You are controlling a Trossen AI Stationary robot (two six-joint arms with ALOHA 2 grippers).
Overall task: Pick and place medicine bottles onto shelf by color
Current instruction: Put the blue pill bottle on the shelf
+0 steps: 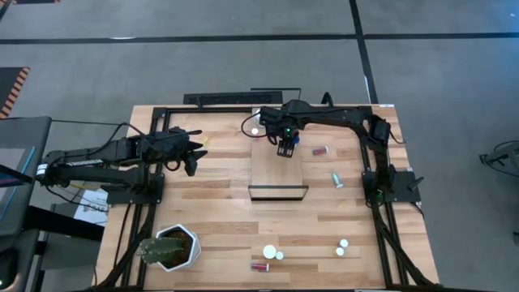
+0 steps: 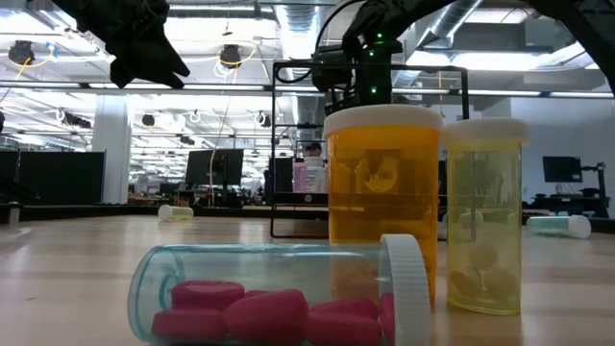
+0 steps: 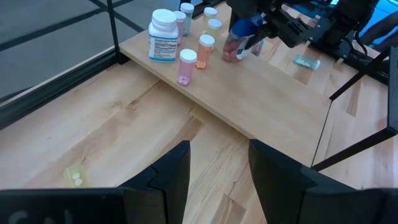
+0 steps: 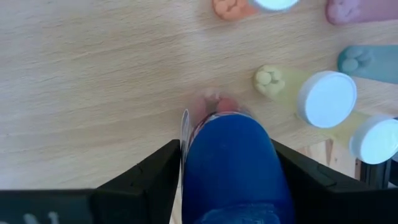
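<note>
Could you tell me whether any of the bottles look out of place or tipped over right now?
Yes: several bottles lie on their sides on the tabletop, off the shelf, such as the pink-pill bottle and a teal bottle.

Right claw (image 1: 285, 148) down, left claw (image 1: 191, 156) parted.
</note>
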